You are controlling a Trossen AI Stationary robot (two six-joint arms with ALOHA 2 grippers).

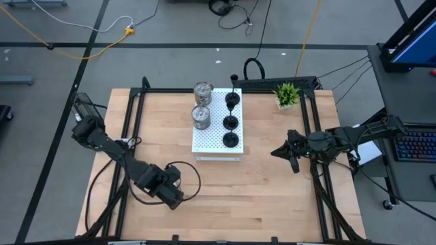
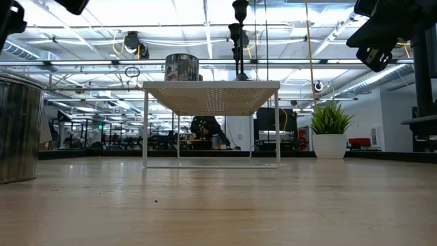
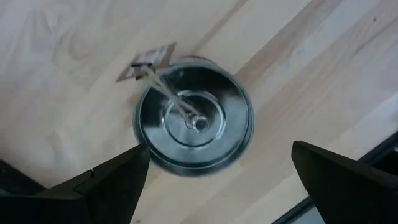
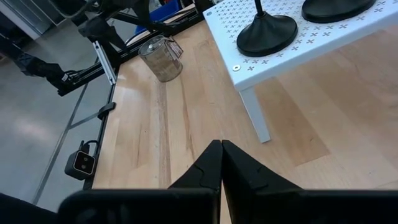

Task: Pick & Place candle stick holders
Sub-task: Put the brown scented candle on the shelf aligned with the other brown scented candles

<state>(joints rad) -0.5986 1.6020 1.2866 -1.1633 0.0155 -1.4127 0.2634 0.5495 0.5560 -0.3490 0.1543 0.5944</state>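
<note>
Silver holder directly below wide-open left claw, on bare table — shiny metal, rigid, probably slippery; pinch across round wall. Right claw closed, empty — parked aside.

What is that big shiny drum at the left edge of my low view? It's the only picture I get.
Observer: A silver candle stick holder standing on the table. The left wrist view shows it from above, with a small tag tied on.
Operator: Is anything holding it?
Observer: No. The left end effector hangs over it, fingers open on either side.
Operator: And that white stand?
Observer: From above, the white board carries two silver holders and three black holders.
</note>
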